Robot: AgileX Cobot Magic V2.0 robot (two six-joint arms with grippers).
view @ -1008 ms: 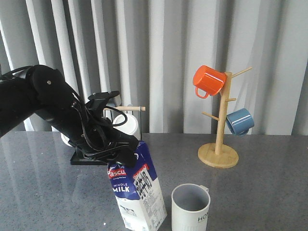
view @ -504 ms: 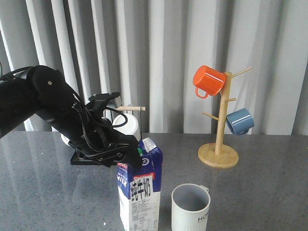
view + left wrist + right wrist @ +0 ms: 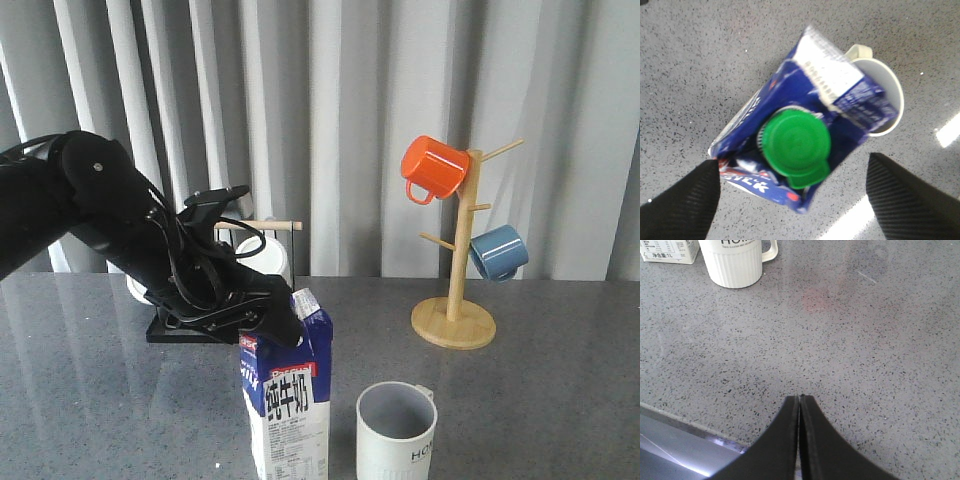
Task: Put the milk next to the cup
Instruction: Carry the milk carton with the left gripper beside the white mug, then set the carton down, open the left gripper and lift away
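The milk (image 3: pixel 286 402), a dark-blue and white carton with a green cap, stands upright on the grey table just left of the cup (image 3: pixel 397 435). The cup is an off-white ribbed mug with a grey inside and dark lettering. My left gripper (image 3: pixel 283 325) sits at the carton's top, open. In the left wrist view (image 3: pixel 792 165) its fingers stand wide apart on either side of the milk (image 3: pixel 840 90), clear of it, with the cup (image 3: pixel 890 95) behind. My right gripper (image 3: pixel 800 399) is shut and empty, low over the table, with the cup (image 3: pixel 737 262) and the milk's base (image 3: pixel 667 251) far ahead.
A wooden mug tree (image 3: pixel 456 300) at the right back holds an orange mug (image 3: pixel 433 167) and a blue mug (image 3: pixel 498 252). A black-based rack (image 3: pixel 180 330) with a white mug (image 3: pixel 266 257) stands behind my left arm. Grey curtains hang behind.
The milk went from tilted to standing upright beside the cup. My left gripper has let go of it and lifted slightly. The right arm has not moved.
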